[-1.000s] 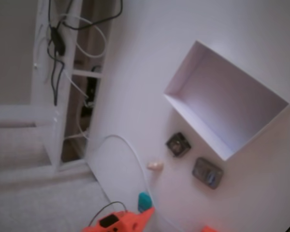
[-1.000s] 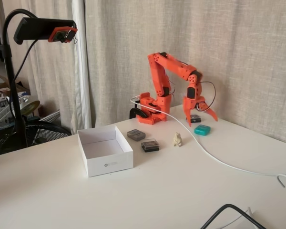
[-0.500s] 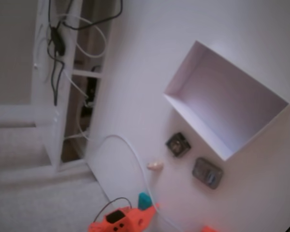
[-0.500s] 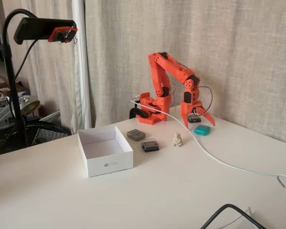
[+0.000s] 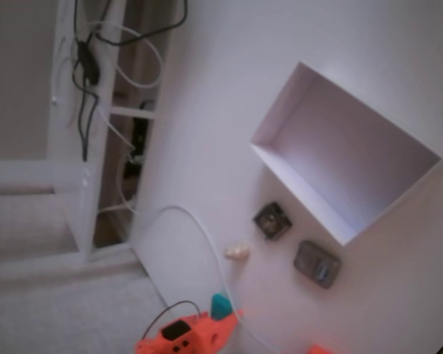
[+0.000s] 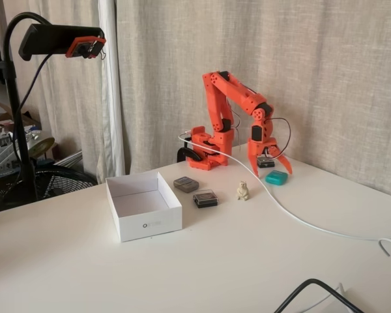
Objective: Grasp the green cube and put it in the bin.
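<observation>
Bin contents are recorded first: the large shallow rectangular white box with thin upright walls (image 6: 144, 207) (image 5: 345, 171) shows a bare floor in both fixed views, with nothing seen inside it. It stands on the white desk (image 6: 202, 261), toward the left in the side-on fixed view.

The small teal-green block with rounded corners (image 6: 277, 177) (image 5: 221, 306) lies on the desk, well apart from the box, at the far side near the curtain. The orange arm's gripper (image 6: 268, 166) is lowered directly over the block, its two fingers spread wide and straddling it; whether the fingers touch the block cannot be told. In the downward-looking fixed view much of the orange gripper is seen at the bottom edge, beside the block.

Between box and block are noted two dark grey square objects, one nearer the arm base (image 6: 186, 184) and one with a glossy top (image 6: 205, 198), and a small beige figurine (image 6: 243, 190). A white cable (image 6: 300, 218) runs from the arm base across the desk to the right.

A beige pleated curtain (image 6: 326, 72) hangs behind the desk. At left a black stand (image 6: 16, 117) carries a camera with an orange mount (image 6: 62, 39) above the desk.
</observation>
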